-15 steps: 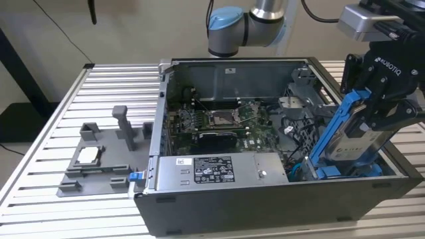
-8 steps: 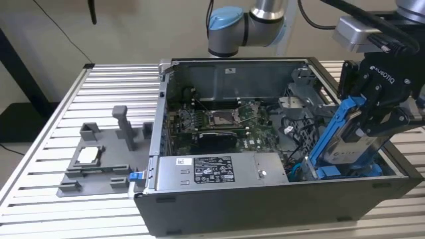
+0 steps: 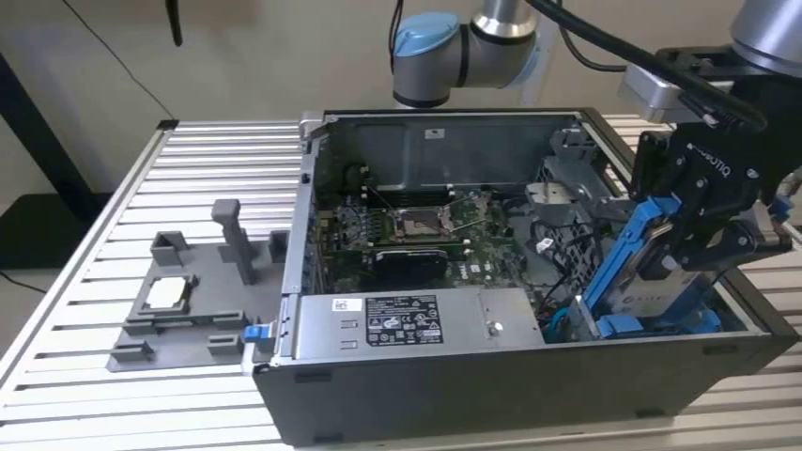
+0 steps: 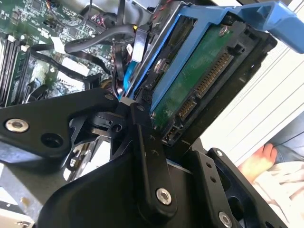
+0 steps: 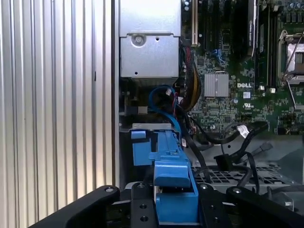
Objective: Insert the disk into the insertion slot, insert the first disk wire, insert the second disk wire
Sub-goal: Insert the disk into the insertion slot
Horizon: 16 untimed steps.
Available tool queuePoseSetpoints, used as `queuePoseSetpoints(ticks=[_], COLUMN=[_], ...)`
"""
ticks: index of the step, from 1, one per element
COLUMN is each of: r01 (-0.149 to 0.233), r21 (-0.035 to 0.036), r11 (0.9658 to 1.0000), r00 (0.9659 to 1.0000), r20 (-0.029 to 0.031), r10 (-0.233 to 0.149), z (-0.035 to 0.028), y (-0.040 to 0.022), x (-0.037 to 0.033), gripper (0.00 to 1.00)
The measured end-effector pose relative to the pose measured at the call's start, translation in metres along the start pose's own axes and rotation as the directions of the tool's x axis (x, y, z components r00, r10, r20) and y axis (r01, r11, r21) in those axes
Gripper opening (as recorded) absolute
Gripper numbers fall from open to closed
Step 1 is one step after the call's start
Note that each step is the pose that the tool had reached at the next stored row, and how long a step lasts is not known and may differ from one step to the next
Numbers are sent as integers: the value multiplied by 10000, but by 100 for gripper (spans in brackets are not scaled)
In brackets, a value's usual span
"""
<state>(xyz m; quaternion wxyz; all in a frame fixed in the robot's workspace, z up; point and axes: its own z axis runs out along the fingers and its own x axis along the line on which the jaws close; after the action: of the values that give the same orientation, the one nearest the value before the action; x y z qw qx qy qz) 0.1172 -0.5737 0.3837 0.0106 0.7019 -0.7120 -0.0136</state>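
Gripper (image 3: 686,249) clamped on the disk (image 3: 652,287), which is held tilted at the exterior view's lower right, lower end at the insertion slot (image 3: 670,324). Judged rigid, fairly heavy and shock-sensitive. Best held by the blue frame (image 3: 617,272) edges, clear of the exposed circuit board (image 4: 190,90).

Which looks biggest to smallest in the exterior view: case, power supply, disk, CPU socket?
1. Case, clearly the largest.
2. Power supply and disk: too close to rank, as the disk is tilted and partly hidden.
3. CPU socket, the smallest.
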Motion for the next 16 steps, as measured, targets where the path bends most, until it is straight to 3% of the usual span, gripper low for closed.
queuePoseSetpoints(ticks=[6,16], r01=[-1,1], r21=[3,30], r11=[10000,10000], r00=[10000,10000], r20=[2,2], r10=[1,-1], z=[100,104], y=[-3,-4], x=[0,0], gripper=[33,34])
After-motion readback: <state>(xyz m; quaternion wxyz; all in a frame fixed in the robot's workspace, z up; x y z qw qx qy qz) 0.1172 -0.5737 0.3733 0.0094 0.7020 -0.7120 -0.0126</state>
